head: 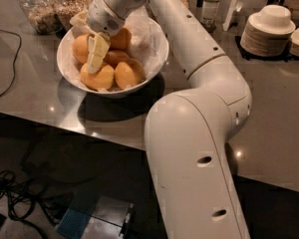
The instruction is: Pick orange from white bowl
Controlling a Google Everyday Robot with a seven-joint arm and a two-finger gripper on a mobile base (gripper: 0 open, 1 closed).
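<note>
The white bowl (pixel 154 59) stands on the grey counter at the upper left, lined with crumpled white paper. It holds several yellow-orange oranges. One orange (pixel 81 48) lies at the left, two lie at the front (pixel 97 78) (pixel 129 73), and others lie behind. My gripper (pixel 87 46) reaches down into the bowl from above and is open. One pale finger (pixel 97 51) hangs over the middle of the pile, right of the left orange. The other finger is at the bowl's far left rim. Nothing is held.
Two glass jars (pixel 40 6) of dry food stand behind the bowl at the left. Stacks of small white dishes (pixel 266 31) stand at the right rear. A black cable (pixel 10 68) runs over the counter's left. My arm's large white link fills the foreground.
</note>
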